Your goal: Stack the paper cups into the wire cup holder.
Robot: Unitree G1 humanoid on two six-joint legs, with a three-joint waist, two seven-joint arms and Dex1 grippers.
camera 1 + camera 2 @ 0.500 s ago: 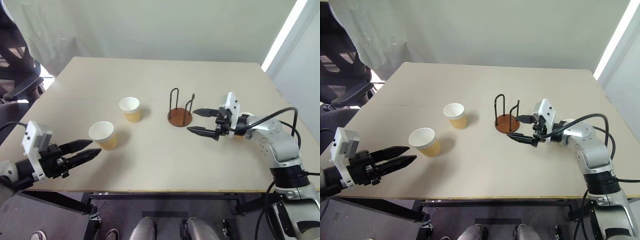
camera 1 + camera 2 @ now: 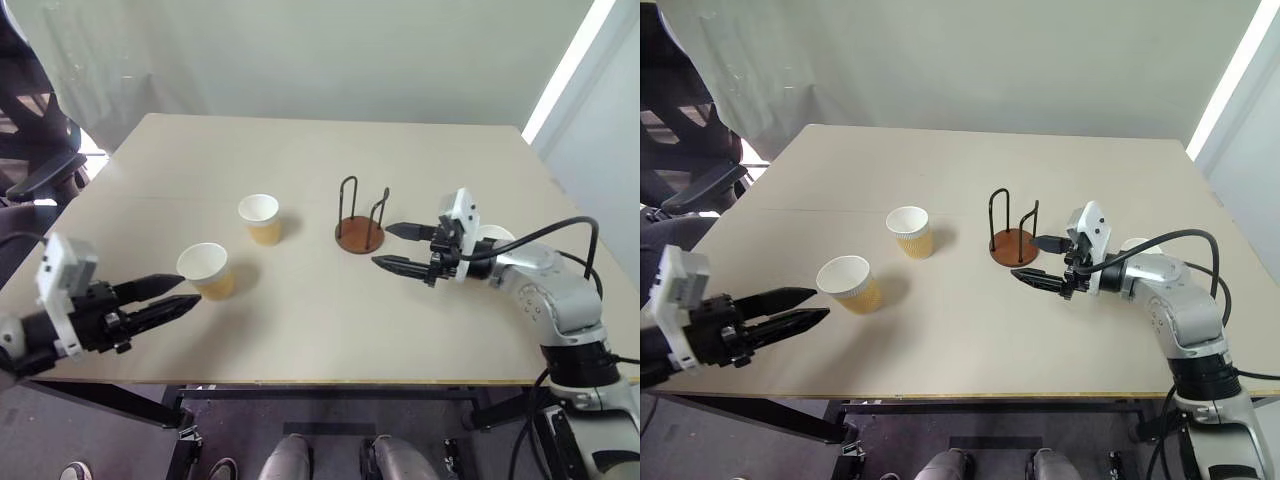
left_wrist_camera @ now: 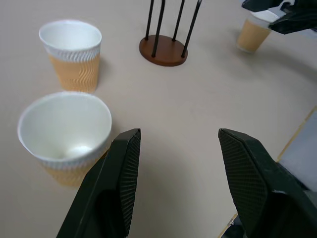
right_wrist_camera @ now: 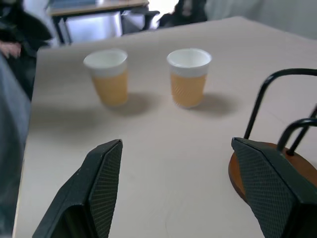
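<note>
Desk (image 2: 330, 330): beige top, a thin seam running across its far half.

Holder (image 2: 359, 235): brown disc base with two black wire loops upright, standing empty near the desk's middle, a little to the right. No cup is in it.

Cups, all upright, mouths up, none stacked:
- Near cup (image 2: 205, 270), toward the left front of the desk.
- Middle cup (image 2: 260, 219), farther back and to the right of the near cup, left of the holder, clearly apart from both.
- Third cup (image 3: 254, 32), right of the holder, mostly hidden behind the right hand in the head views; the left wrist view shows it standing on the desk beyond the holder.

Left hand (image 2: 165, 299): fingers spread, holding nothing. It sits at the desk's left front edge, tips pointing toward the near cup; the upper fingertip is just beside the cup's wall, and contact cannot be judged. In the left wrist view the near cup stands off to one side of the finger gap, not between the fingers.

Right hand (image 2: 398, 247): fingers wide apart, empty, pointing left at the holder from just beside its base. Tips are close to the disc but apart from it.

Surroundings: dark office chair (image 2: 35, 130) off the desk's far left corner. Open desk surface lies between the two left cups and the holder.
</note>
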